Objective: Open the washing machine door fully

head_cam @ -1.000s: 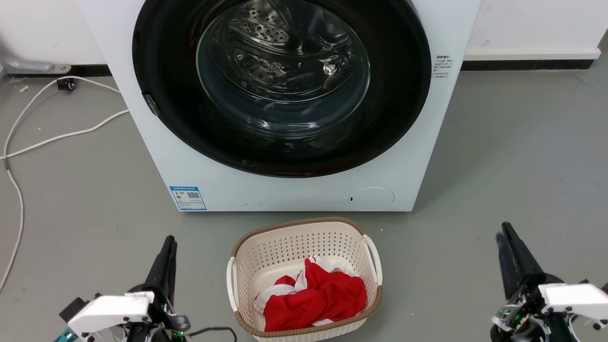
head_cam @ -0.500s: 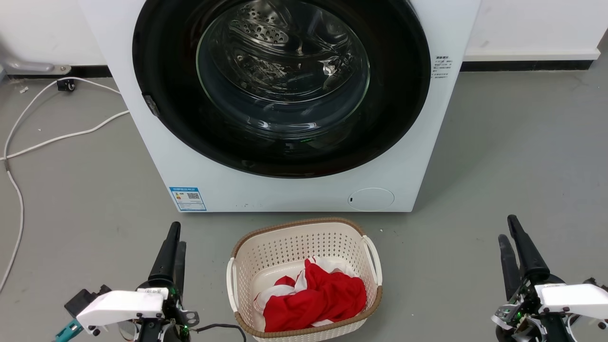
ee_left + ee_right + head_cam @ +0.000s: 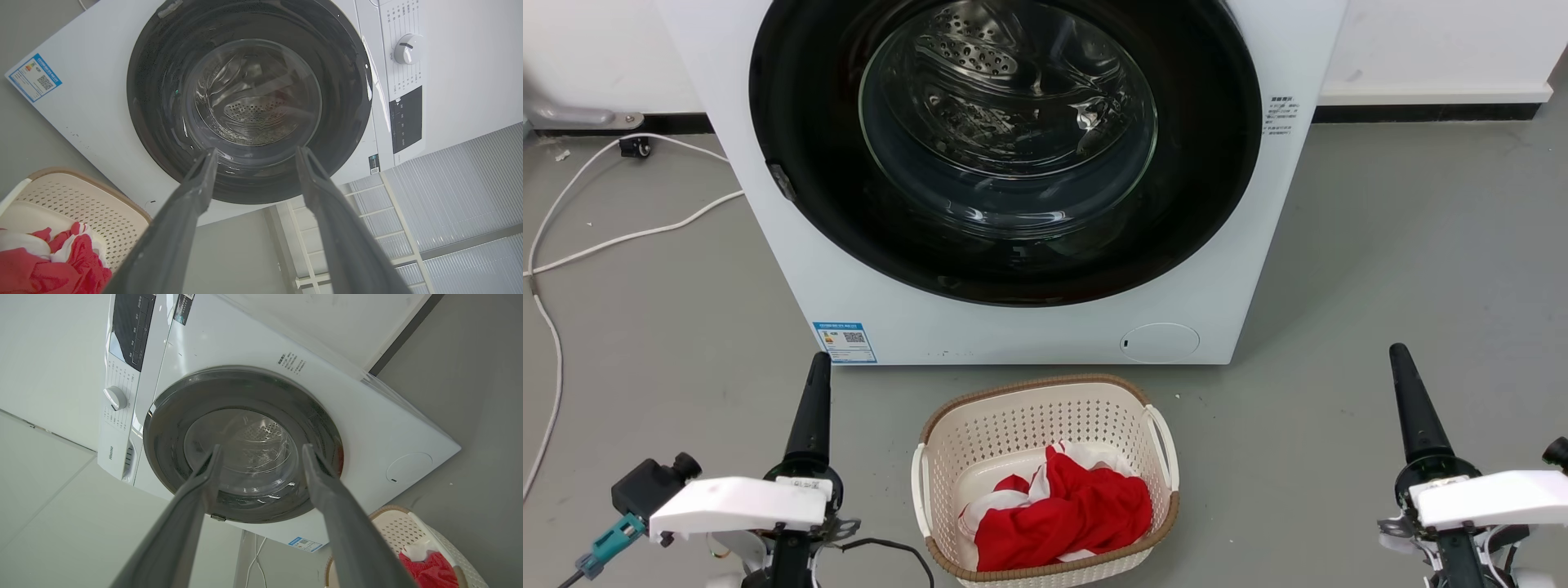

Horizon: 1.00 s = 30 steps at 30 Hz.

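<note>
Left pincer [image 3: 255, 153]: mine; released, fingers parted and empty; low at my left, aimed at the machine, well apart from it.
Right pincer [image 3: 261, 449]: mine; likewise released and empty, low at my right.
Laundry basket [image 3: 1037, 381]: on the floor between my pincers, near the machine's foot; red cloth [image 3: 1062, 506] inside.
Washing machine door [image 3: 1005, 147]: shut, flush on the front of the washing machine [image 3: 1013, 335]; task not yet begun.
Grey tab [image 3: 783, 181]: on the door's rim, my left side; I judge it the pull point.
White cable [image 3: 629, 233]: loose on the floor, left of the machine.
Hazard, slip: the glossy rim offers my fingers little purchase if I miss the tab.
Hazard, collision: the basket stands in my approach and may be knocked.
Hazard, snag: the cable lies near my left reach.
Hazard, swing: an opening door may strike my right pincer.
</note>
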Tool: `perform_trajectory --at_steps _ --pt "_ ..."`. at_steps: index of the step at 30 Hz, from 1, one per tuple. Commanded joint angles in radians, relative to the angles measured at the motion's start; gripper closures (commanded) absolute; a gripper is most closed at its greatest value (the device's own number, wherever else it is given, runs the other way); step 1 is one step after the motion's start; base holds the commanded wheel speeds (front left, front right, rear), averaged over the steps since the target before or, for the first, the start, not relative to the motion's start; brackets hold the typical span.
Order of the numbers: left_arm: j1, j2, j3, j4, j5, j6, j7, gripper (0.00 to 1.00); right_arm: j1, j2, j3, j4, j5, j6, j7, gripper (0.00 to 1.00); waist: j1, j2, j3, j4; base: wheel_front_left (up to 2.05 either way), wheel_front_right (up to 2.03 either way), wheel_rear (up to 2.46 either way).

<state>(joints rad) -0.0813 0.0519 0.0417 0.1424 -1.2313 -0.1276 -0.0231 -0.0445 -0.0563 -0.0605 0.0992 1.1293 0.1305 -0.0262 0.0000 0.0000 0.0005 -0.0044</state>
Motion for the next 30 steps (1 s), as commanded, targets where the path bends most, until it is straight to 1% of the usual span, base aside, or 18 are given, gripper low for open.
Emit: perform_trajectory --at_steps 1,9,14,20,30 --pt "-0.026 0.003 -0.002 -0.025 0.031 0.001 -0.010 0.00 -0.009 -0.001 0.003 -0.026 -0.037 0.000 -0.007 0.00 0.0000 0.0000 0.000 0.000 0.00 0.00 0.00" --pt "-0.026 0.003 -0.031 -0.058 0.229 0.028 -0.038 0.00 0.010 0.000 0.028 -0.052 -0.253 0.000 -0.036 0.00 0.0000 0.0000 -0.001 0.001 0.00 0.00 0.00" --pt "-0.023 0.002 -0.052 -0.063 0.343 0.036 -0.055 0.00 0.020 0.001 0.033 -0.055 -0.366 0.000 -0.052 0.00 0.0000 0.0000 -0.001 0.001 0.00 0.00 0.00" --pt "-0.021 0.002 -0.070 -0.058 0.463 0.042 -0.074 0.00 0.031 0.001 0.028 -0.053 -0.459 0.000 -0.060 0.00 0.0000 0.0000 -0.002 0.001 0.00 0.00 0.00" --pt "-0.022 0.004 -0.088 -0.047 0.614 0.056 -0.103 0.00 0.042 0.002 0.038 -0.052 -0.585 0.000 -0.068 0.00 0.0000 0.0000 -0.004 0.001 0.00 0.00 0.00"
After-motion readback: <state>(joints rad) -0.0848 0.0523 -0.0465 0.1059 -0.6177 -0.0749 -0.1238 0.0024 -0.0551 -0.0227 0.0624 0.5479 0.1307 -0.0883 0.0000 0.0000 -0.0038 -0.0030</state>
